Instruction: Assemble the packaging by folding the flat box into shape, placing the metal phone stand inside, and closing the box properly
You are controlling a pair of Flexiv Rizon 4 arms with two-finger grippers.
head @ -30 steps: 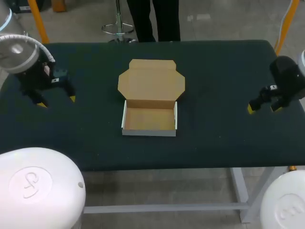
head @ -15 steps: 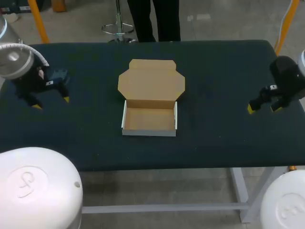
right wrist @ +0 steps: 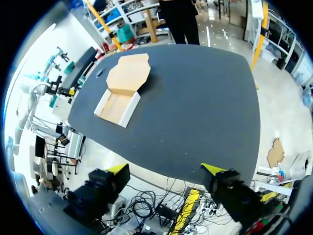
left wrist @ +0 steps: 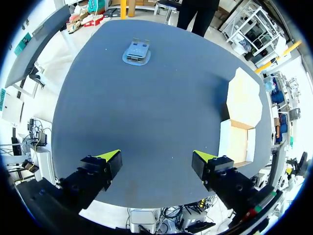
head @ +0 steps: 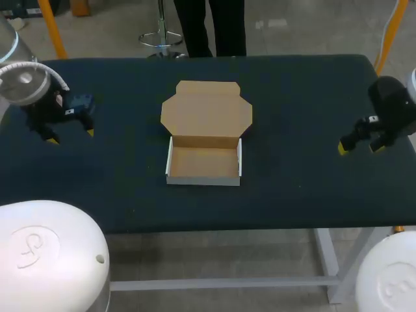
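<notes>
- Sitting at the middle of the dark table (head: 292, 97), the shallow brown cardboard box (head: 203, 164) was seen folded into a tray, with its lid flap (head: 207, 112) laid open flat behind it.
- The small grey metal phone stand (left wrist: 136, 51) was seen far ahead of the left gripper (left wrist: 156, 159), well apart from the box.
- Both the left gripper and the right gripper (head: 357, 147) were held released, fingers spread, over opposite ends of the table.
</notes>
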